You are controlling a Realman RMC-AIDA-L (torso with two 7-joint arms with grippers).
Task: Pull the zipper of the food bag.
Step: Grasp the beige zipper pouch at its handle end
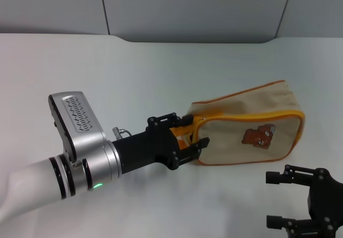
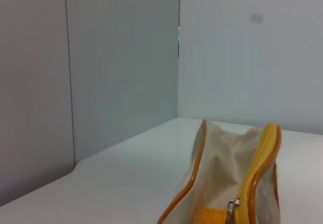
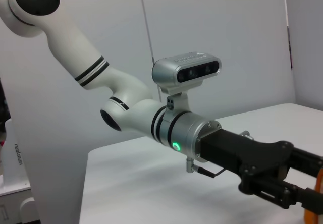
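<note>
The food bag (image 1: pixel 252 128) stands upright on the white table, its bear picture (image 1: pixel 259 136) facing the front. The zipper (image 1: pixel 246 116) runs along the front panel's edge. My left gripper (image 1: pixel 192 133) is at the bag's left end, its two fingers apart on either side of that end and the orange-yellow strap there. In the left wrist view the zipper track (image 2: pixel 260 168) rises close ahead, with the silver pull tab (image 2: pixel 232 208) at its near end. My right gripper (image 1: pixel 274 199) is open and empty, near the table's front edge, apart from the bag.
The white table (image 1: pixel 161 72) runs back to a grey wall. The right wrist view shows my left arm (image 3: pixel 192 128) reaching across the table, with a sliver of the orange bag (image 3: pixel 318 204) at the picture's edge.
</note>
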